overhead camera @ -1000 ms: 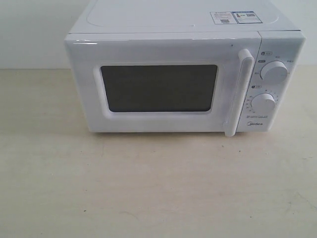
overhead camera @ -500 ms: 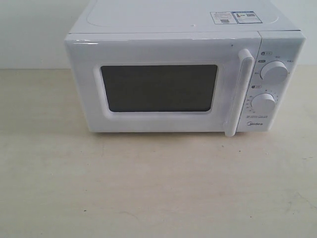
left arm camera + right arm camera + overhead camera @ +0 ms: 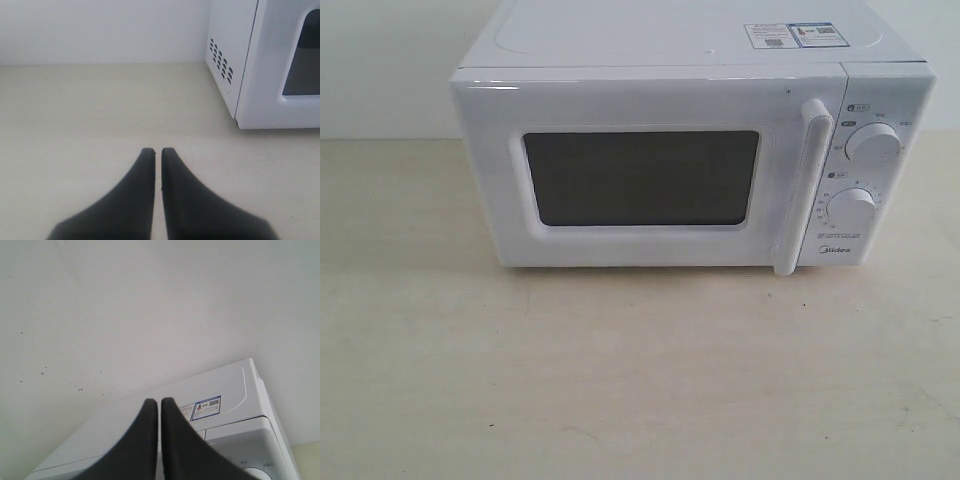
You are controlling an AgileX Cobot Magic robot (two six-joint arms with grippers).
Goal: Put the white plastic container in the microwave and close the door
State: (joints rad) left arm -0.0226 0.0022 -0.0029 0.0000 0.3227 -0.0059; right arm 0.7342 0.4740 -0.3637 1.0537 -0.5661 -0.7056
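Observation:
The white Midea microwave [image 3: 690,150] stands at the back of the table, its door [image 3: 640,175] shut with the dark window facing me and the vertical bar handle [image 3: 800,185] at the door's right edge. The white plastic container is out of view. No gripper shows in the exterior view. In the left wrist view my left gripper [image 3: 156,151] hangs shut over bare table, with the microwave's vented side [image 3: 225,60] beyond it. In the right wrist view my right gripper [image 3: 159,401] is shut and empty, held above the microwave's top near its stickers [image 3: 206,408].
Two round dials [image 3: 873,145] sit on the microwave's right panel. The pale wooden table [image 3: 620,380] stretches in front of the microwave. A white wall [image 3: 125,305] rises behind it.

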